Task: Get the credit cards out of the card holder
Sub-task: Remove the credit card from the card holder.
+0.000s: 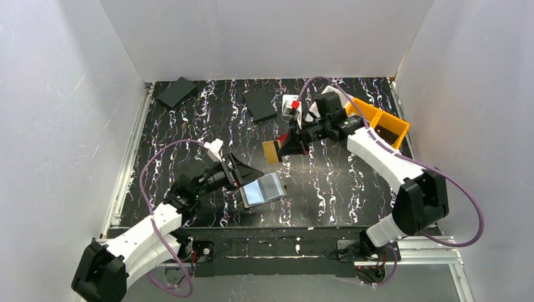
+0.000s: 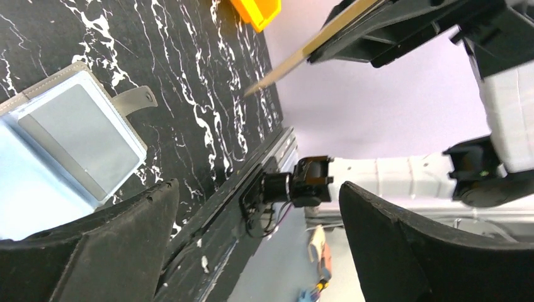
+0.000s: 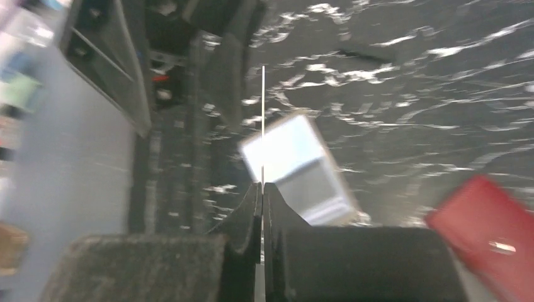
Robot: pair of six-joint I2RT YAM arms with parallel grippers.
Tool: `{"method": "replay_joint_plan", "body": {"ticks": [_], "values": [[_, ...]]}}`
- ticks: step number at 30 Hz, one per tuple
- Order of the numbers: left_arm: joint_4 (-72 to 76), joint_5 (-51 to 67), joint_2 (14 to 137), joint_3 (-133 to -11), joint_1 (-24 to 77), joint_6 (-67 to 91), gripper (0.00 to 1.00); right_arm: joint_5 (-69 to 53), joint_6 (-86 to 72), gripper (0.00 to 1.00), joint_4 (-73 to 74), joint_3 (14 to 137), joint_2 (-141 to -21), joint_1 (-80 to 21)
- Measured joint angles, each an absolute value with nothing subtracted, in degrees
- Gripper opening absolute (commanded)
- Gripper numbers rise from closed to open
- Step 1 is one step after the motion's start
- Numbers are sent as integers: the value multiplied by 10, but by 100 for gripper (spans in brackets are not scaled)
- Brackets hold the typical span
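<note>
Mid-frame in the top view, the right gripper (image 1: 288, 145) clamps the orange card (image 1: 271, 151); the open card holder (image 1: 264, 189) lies below, beside the spread-fingered left gripper (image 1: 247, 175).

The holder (image 1: 264, 190) lies on the table (image 1: 189, 126) near the front; left gripper (image 1: 247, 171) just left of it; behind it, a card (image 1: 271, 151) in the right gripper (image 1: 286, 146); bin (image 1: 381, 126) back right.
</note>
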State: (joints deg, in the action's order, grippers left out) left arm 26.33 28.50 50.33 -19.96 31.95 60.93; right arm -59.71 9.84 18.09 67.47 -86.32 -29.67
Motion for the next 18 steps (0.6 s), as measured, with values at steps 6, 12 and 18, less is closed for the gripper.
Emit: {"method": "replay_joint_plan", "body": {"ticks": [6,12,18], "values": [[268,252,464,-184,299,711,98,-419,407,1,357,721,-803,-301],[305,249,498,-184,293,830,96,-339,625,1,447,718,-760,-301],[311,254,585,-220,312,939,86,-310,692,1,466,718,-761,-312]]}}
